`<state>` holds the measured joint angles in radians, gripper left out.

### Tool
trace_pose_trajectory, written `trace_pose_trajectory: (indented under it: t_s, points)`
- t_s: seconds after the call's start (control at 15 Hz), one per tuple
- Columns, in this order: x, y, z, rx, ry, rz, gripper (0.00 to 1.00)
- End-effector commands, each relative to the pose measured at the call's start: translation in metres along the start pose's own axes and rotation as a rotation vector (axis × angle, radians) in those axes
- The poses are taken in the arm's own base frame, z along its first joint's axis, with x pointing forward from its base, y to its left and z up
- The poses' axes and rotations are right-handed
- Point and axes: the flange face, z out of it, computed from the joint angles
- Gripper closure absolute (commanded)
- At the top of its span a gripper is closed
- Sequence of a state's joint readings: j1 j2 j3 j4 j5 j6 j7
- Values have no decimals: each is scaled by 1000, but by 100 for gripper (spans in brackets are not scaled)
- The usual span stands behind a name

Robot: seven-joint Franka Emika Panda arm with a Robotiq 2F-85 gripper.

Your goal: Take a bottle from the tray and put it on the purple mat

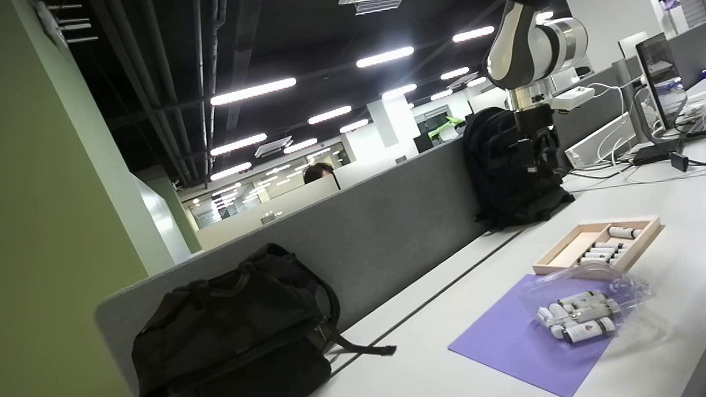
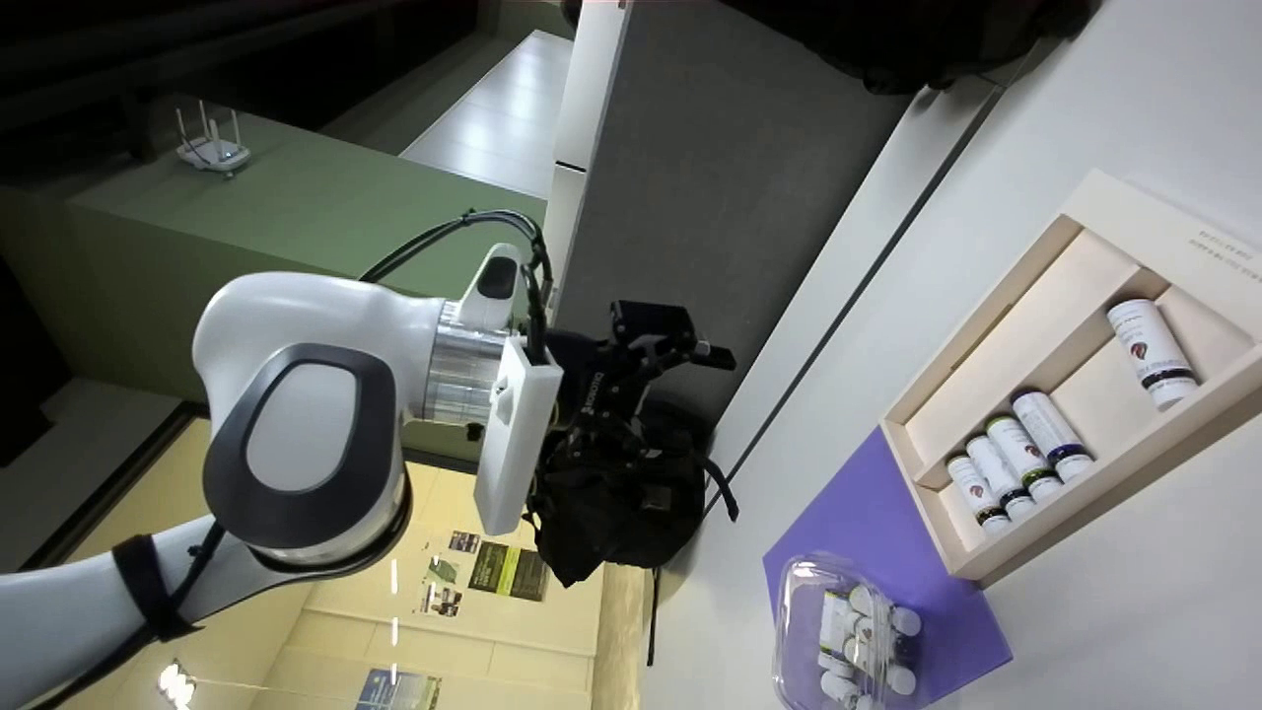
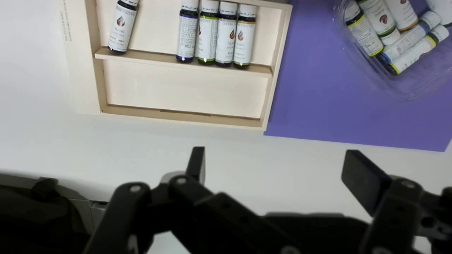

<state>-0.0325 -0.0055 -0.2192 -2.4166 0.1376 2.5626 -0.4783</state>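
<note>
The light-wood tray point(image 1: 575, 246) lies on the white table and also shows in an exterior view point(image 2: 1006, 340) and the wrist view point(image 3: 183, 88). One compartment holds a lone white-labelled bottle point(image 3: 122, 28) and a row of several bottles point(image 3: 216, 35) side by side. The other compartment is bare. The purple mat point(image 3: 335, 116) lies beside the tray, touching its edge, and shows in both exterior views point(image 1: 505, 340) point(image 2: 838, 503). My gripper point(image 3: 274, 158) is open, with nothing between its fingers. It hangs high above the table point(image 1: 537, 162), apart from tray and mat.
A clear plastic container point(image 1: 629, 283) with several bottles stands on the mat, also in the wrist view point(image 3: 406, 90). A black backpack point(image 1: 234, 326) and another backpack point(image 1: 499, 170) lean at the grey partition point(image 1: 401, 232). A monitor point(image 1: 660, 82) and cables stand at the table's far end.
</note>
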Motion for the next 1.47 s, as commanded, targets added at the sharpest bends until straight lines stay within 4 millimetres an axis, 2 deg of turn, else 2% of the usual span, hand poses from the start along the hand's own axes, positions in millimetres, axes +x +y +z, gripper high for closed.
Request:
trace_pose_trajectory:
  t_s: [0.0,0.2,0.27,0.6,1.07,1.2,1.4]
  points:
    - [1,0,-1,-1,0,0,0]
    - [2,0,-3,-2,6,0,0]
    - [1,3,7,11,-11,3,0]
    - [-15,10,79,66,-44,16,0]
    - [-35,5,181,135,-53,-3,0]
    - [-40,6,204,129,-57,-8,0]
    - [-44,11,225,120,-60,-14,0]
